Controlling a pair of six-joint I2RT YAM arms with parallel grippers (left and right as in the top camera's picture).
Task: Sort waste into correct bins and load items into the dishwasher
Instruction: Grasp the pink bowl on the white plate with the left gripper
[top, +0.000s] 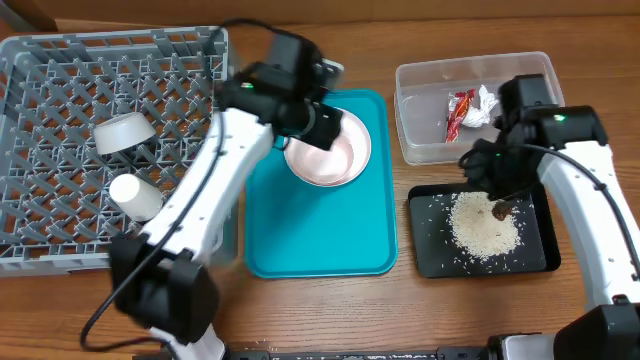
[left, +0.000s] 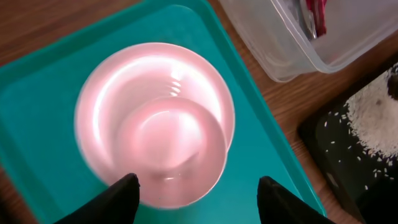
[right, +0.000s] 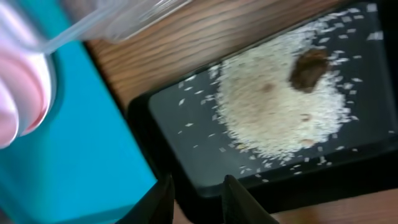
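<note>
On the teal tray a round pink plate (left: 118, 87) carries a small pale pink bowl (left: 171, 146). My left gripper (left: 198, 190) hovers well above the bowl's far side, open and empty. The grey dishwasher rack (top: 60, 90) holds a whitish bowl (top: 125, 132) and a white cup (top: 135, 195). The red wrapper with tissue (top: 468, 106) lies in the clear tub (top: 420, 140). Rice (right: 280, 106) and a brown scrap (right: 309, 68) lie in the black tray (right: 180, 124). Over that tray's back edge my right gripper (right: 202, 196) hangs, its fingers a narrow gap apart, holding nothing.
The teal serving tray (top: 320, 240) sits between the rack and the two bins. The clear tub stands right behind the black tray (top: 430, 250). My left arm crosses over the rack's right edge. Bare wooden table shows in front.
</note>
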